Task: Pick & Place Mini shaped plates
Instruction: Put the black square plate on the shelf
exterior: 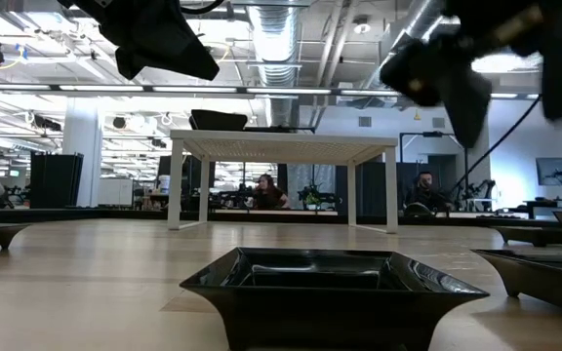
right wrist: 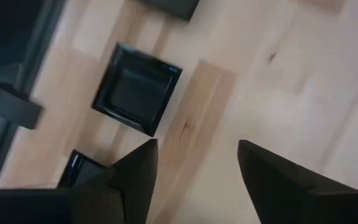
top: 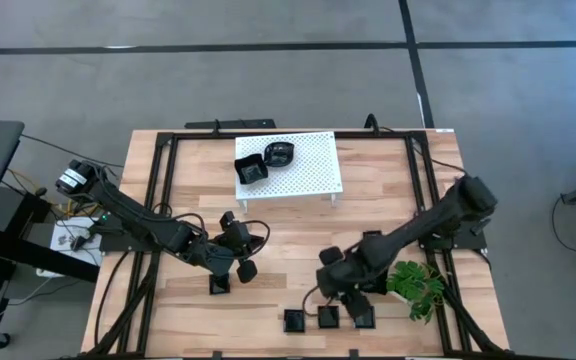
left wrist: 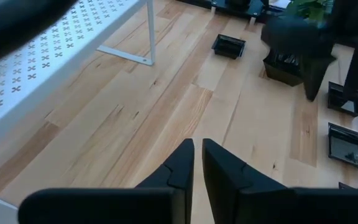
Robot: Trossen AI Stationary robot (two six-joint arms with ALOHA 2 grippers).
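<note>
Two black mini plates [top: 251, 170] [top: 280, 153] lie on the white perforated rack [top: 308, 175]. Three square ones [top: 294, 320] [top: 328, 317] [top: 361, 315] sit in a row by the near edge, and another [top: 218, 285] lies below my left gripper. My left gripper [top: 243, 245] [left wrist: 197, 158] hovers shut over bare wood in front of the rack. My right gripper [top: 333, 280] [right wrist: 197, 158] is open above the table just beyond the row. A square plate [right wrist: 137, 89] lies ahead of its fingers, which do not touch it. Another plate [exterior: 330, 283] fills the low view's foreground.
The rack stands on thin legs [left wrist: 149, 37] at the table's far middle. A green plant [top: 418, 285] sits right of the right gripper. Black rails [top: 158, 200] run along the table's sides. Bare wood lies between the grippers. People sit in the room beyond [exterior: 264, 190].
</note>
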